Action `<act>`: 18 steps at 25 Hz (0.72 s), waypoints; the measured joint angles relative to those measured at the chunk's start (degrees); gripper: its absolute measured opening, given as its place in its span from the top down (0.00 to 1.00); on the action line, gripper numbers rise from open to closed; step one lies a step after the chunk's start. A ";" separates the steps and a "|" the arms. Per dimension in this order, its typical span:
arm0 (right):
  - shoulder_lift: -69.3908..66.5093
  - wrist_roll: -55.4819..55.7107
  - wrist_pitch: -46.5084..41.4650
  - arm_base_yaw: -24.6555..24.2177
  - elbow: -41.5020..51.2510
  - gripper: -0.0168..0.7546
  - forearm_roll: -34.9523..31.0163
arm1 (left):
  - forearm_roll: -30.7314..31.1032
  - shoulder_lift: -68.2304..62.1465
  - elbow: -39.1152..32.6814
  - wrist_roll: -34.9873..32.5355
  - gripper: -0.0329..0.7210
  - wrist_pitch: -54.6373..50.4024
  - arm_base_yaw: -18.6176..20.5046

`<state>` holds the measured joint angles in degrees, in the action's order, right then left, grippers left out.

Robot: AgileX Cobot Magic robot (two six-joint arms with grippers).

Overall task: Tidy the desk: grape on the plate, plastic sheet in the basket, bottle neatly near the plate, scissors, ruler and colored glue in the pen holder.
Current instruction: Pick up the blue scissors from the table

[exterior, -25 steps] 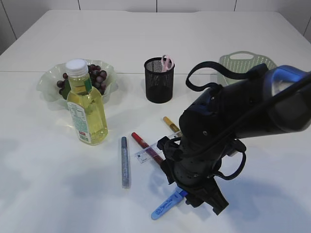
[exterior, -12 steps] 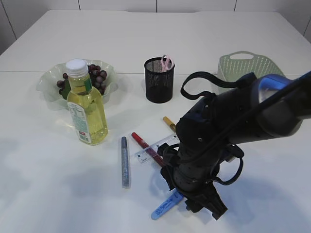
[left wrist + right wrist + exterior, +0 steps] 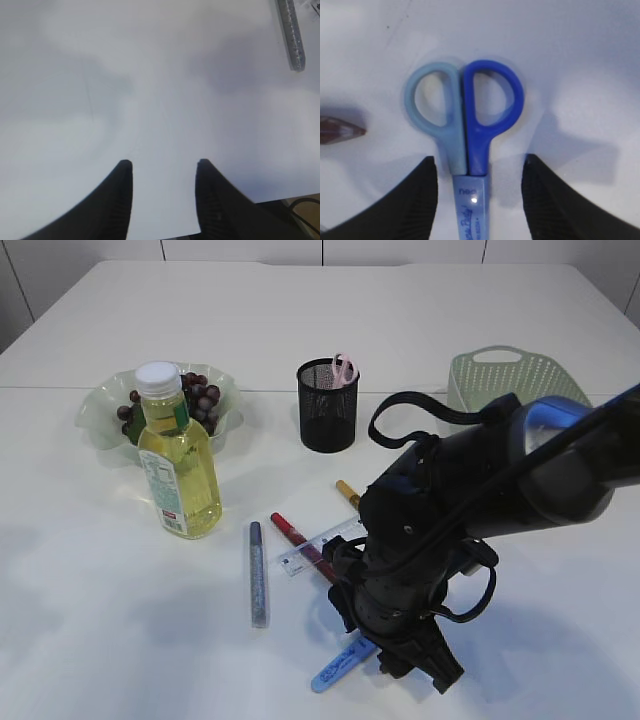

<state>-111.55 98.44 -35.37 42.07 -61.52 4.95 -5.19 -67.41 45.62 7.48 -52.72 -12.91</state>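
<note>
Right tool (image 3: 477, 192) low over the worktop (image 3: 90, 640) near its front edge, jaws set wide on either side of the blue scissors (image 3: 466, 125); the pads flank the sheath just below the handles, with a gap on both sides, nothing gripped. Scissors lie flat, handle loops pointing away from the wrist camera. Left tool (image 3: 162, 192) hangs half-open over bare worktop, empty; silver glue stick (image 3: 291, 32) near it.

Bottle (image 3: 178, 455) upright towards the left edge, just in front of the plate (image 3: 100, 410) with the grapes (image 3: 198, 392). Pen holder (image 3: 327, 406) at mid-worktop, pink handles showing at its rim. Green basket (image 3: 510, 375) towards the back right. Red glue stick (image 3: 297, 537), yellow glue stick (image 3: 349, 495) and clear ruler (image 3: 318, 543) lie together left of the right arm.
</note>
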 joint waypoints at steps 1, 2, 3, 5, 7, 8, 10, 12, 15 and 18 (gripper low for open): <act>0.00 0.00 0.00 0.00 0.00 0.41 0.00 | 0.00 0.00 0.00 0.00 0.55 0.00 0.00; 0.00 0.00 0.00 0.00 0.00 0.41 0.00 | 0.00 0.00 0.00 0.00 0.55 0.00 0.00; 0.00 0.00 0.00 0.00 0.00 0.42 0.00 | 0.00 0.00 0.00 0.00 0.55 0.00 0.00; 0.00 0.00 -0.26 0.00 0.00 0.45 -0.02 | 0.00 0.00 0.00 0.00 0.55 0.00 0.00; -0.12 0.00 -0.66 0.00 0.00 0.50 -0.23 | 0.00 0.00 0.00 0.00 0.55 0.00 0.00; -0.12 0.00 -0.67 0.00 0.00 0.52 -0.23 | 0.00 0.00 0.00 0.00 0.55 0.00 0.00; -0.12 0.00 -0.90 0.00 0.00 0.54 -0.34 | 0.00 0.00 0.00 0.00 0.55 0.00 0.00; -0.12 0.00 -1.22 0.00 0.00 0.55 -0.82 | 0.00 0.00 0.00 0.00 0.55 0.00 0.00; -0.12 0.00 -2.62 0.00 0.00 0.58 -1.31 | 0.14 0.00 0.00 0.00 0.55 0.00 0.00; -0.19 0.00 -3.55 0.00 0.00 0.66 -1.44 | 0.13 0.00 0.00 0.00 0.55 0.00 0.00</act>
<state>-111.74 98.44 -38.92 42.07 -61.52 3.51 -5.06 -67.41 45.62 7.48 -52.72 -12.91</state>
